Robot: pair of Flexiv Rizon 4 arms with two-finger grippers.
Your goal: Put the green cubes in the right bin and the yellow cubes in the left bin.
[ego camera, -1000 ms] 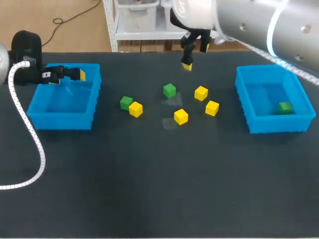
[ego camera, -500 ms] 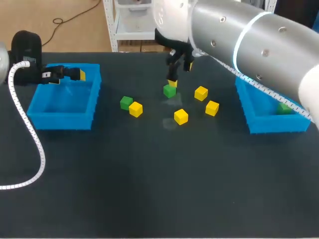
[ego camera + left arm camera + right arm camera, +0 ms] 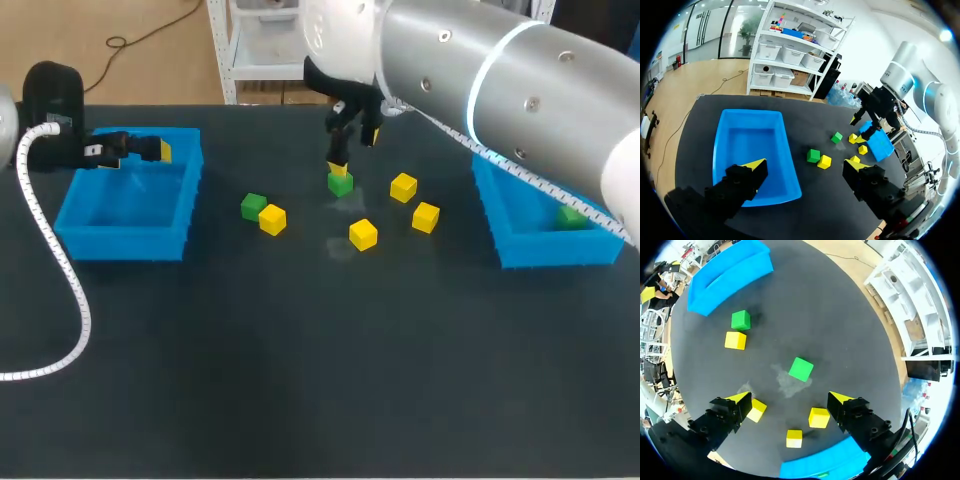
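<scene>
1. Over at 9 o'clock on the table (image 3: 300,380) sits the left bin (image 3: 120,245). My left gripper (image 3: 806,166) hangs above its far rim, near the bin's 1 o'clock corner. Fingers on that one are spread wide, nothing between them.
2. Right bin (image 3: 550,252) is across at 3 o'clock. The binned green cube (image 3: 572,215) lies inside it toward the bin's 3 o'clock wall, partly tucked behind my right arm (image 3: 520,90).
3. That right arm comes in from the right and reaches past the middle, so my right gripper (image 3: 789,399) is over the centre green cube (image 3: 340,184). The cube sits on the table a bit toward 12 o'clock from the middle.
4. Right fingers are apart too. From the wrist cam the centre green cube lies just ahead of the gap between them, and neither yellow tip is touching it as far as I can see.
5. Yellow ones, going by the centre green cube: far yellow cube (image 3: 403,187) at its 3 o'clock, right yellow cube (image 3: 426,217) at 4, near yellow cube (image 3: 363,234) at 5. All apart from each other.
6. Out at 8 o'clock from it is the left green cube (image 3: 253,206), with the left yellow cube (image 3: 272,219) right beside it at that one's 4 o'clock.
</scene>
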